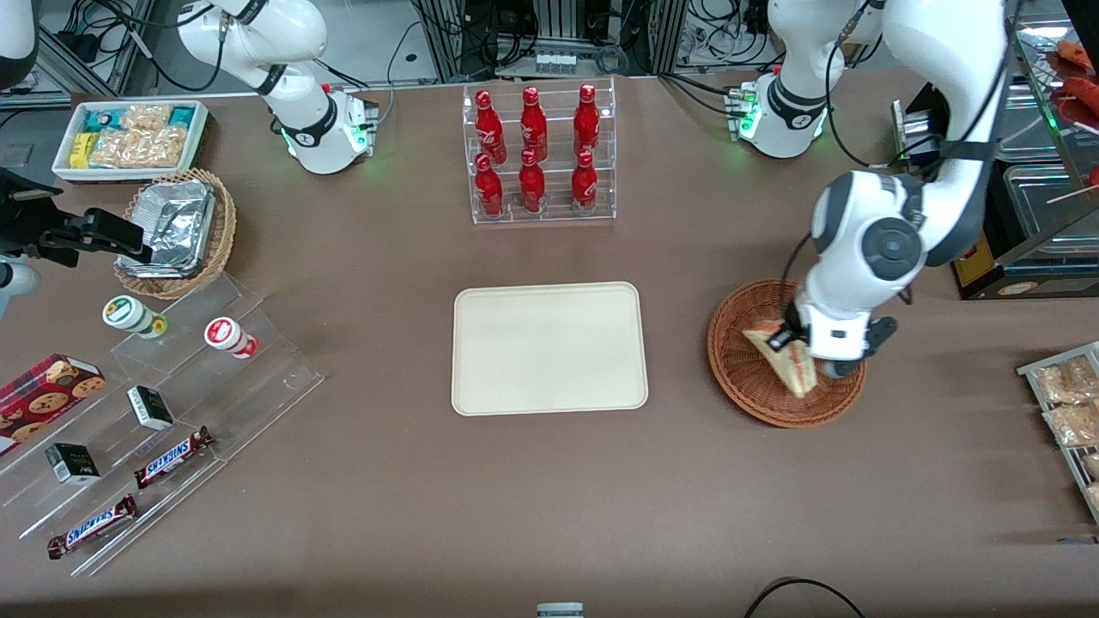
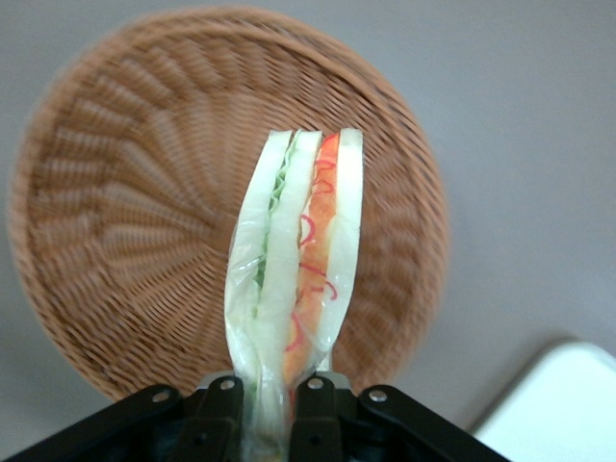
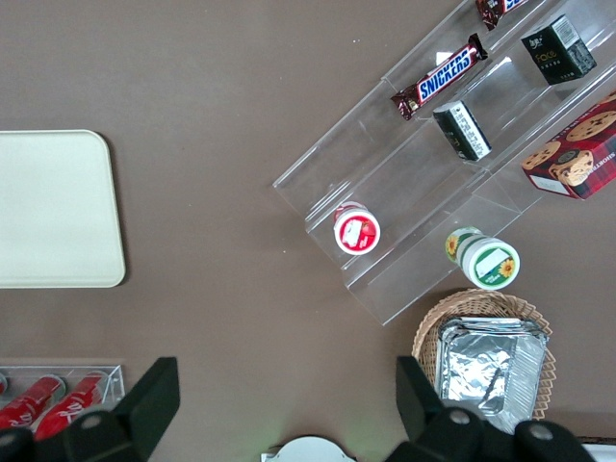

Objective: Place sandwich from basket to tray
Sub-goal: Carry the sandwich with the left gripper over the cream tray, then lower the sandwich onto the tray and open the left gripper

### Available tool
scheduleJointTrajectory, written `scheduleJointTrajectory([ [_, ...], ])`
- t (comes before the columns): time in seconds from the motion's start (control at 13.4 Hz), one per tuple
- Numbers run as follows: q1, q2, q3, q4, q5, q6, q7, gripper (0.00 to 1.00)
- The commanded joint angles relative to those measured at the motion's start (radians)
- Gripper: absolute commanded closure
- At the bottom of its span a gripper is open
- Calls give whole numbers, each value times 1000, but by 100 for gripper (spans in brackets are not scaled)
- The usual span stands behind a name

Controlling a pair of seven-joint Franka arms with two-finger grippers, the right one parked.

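Note:
My left gripper (image 1: 794,339) hangs over the reddish-brown wicker basket (image 1: 745,378) and is shut on the sandwich (image 1: 792,360). In the left wrist view the wrapped sandwich (image 2: 298,269) stands out from between the two black fingers (image 2: 219,414), its green, pale and orange-red layers facing the camera, with the basket (image 2: 125,241) below it. The wedge looks lifted off the basket's floor. The cream-beige tray (image 1: 549,348) lies flat at the table's middle, beside the basket toward the parked arm's end, with nothing on it. A corner of the tray (image 2: 568,404) shows in the left wrist view.
A clear rack of red bottles (image 1: 537,154) stands farther from the front camera than the tray. Toward the parked arm's end are a tan basket with foil containers (image 1: 176,232), a white snack box (image 1: 129,137) and clear tiered shelves (image 1: 163,429) with snacks. Packets (image 1: 1065,403) lie at the working arm's end.

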State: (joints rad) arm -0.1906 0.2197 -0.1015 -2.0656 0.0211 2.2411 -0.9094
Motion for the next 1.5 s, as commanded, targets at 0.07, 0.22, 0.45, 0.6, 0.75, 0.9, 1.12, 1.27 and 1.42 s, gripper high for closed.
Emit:
scheduleJointTrajectory([
  [0.07,-145,136,2,194,13,-78,26,100],
  [0.22,-243,223,2,307,5,-78,1,100],
  [0.45,-357,373,3,519,13,-122,-132,100],
  [0.6,-420,452,3,623,7,-170,-138,100],
  [0.75,-469,506,3,697,7,-181,-164,100],
  [0.9,-516,558,6,743,11,-181,-174,100],
  [1.12,-547,575,6,752,11,-181,-174,100],
  [1.27,-553,590,5,760,10,-181,-171,100],
  [1.42,-555,599,5,766,10,-181,-167,100],
])
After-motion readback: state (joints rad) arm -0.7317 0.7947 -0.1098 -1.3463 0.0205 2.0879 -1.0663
